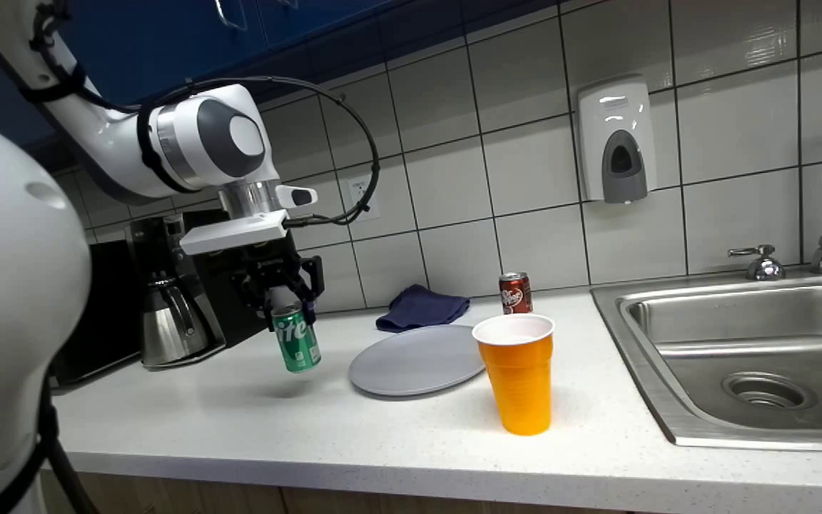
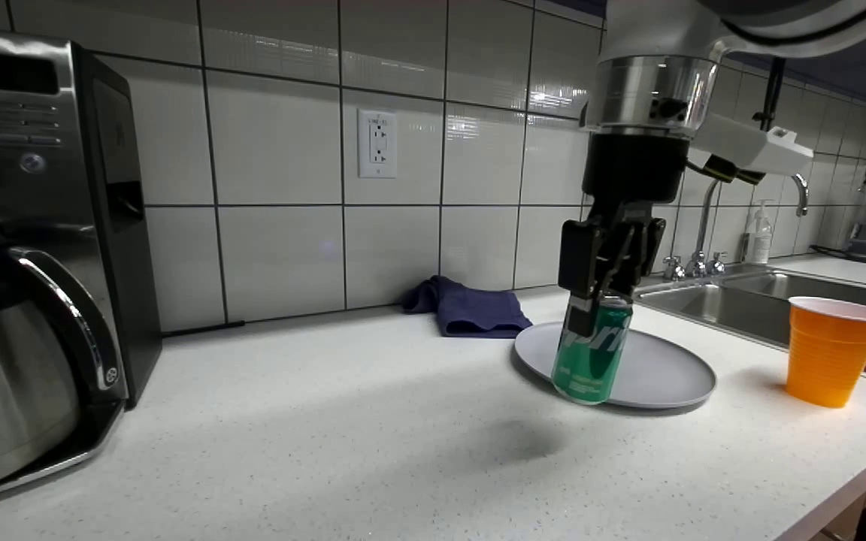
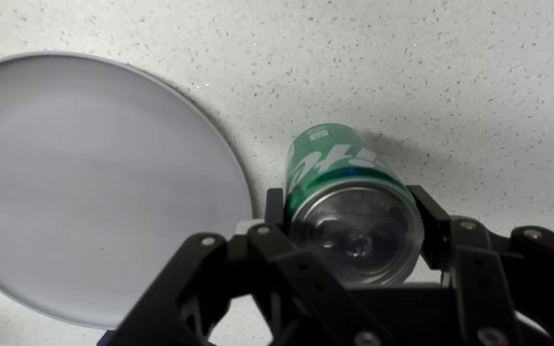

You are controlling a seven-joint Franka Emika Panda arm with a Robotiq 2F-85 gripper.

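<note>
My gripper [image 1: 290, 318] is shut on a green Sprite can [image 1: 300, 346], one finger on each side near its top. The can is slightly tilted and hangs a little above the counter, with its shadow below. In the wrist view the can [image 3: 322, 154] shows its silver top between the fingers [image 3: 346, 211]. A grey round plate [image 3: 104, 182] lies just beside the can. The can [image 2: 587, 368] partly covers the plate [image 2: 666, 376] in an exterior view. An orange cup [image 1: 518, 385] with a white inside stands upright beyond the plate; it also shows in an exterior view [image 2: 831, 361].
A red Dr Pepper can [image 1: 516, 296] stands near the tiled wall. A dark blue cloth [image 2: 478, 308] lies behind the plate. A coffee maker [image 2: 49, 173] with a steel carafe [image 1: 172, 328] stands at one end. A steel sink [image 1: 643, 368] is set in the counter at the other.
</note>
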